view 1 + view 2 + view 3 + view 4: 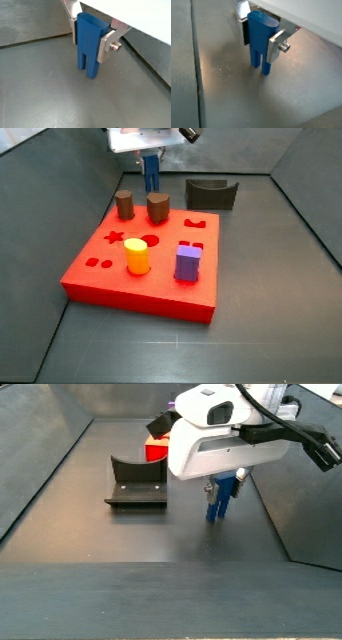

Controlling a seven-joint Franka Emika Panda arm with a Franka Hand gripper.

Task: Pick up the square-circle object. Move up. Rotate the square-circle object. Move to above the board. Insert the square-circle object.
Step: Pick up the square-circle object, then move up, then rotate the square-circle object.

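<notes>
The square-circle object (88, 45) is a tall dark-blue piece with two thin legs. It stands upright, legs down, over the grey floor, and it shows in both wrist views (258, 40). My gripper (90, 42) is shut on its blocky body, one silver finger (107, 47) on each side. In a side view the object (151, 173) hangs behind the red board (160, 288), beyond its far edge. In a side view its legs (218, 504) end at or just above the floor; I cannot tell if they touch. The gripper (225, 484) sits under the white wrist body.
A dark grey curved holder (211, 194) stands on the floor behind the board and shows in both side views (136, 484). On the board stand two brown blocks (158, 206), a yellow cylinder (136, 256) and a purple block (189, 262). Grey walls enclose the floor.
</notes>
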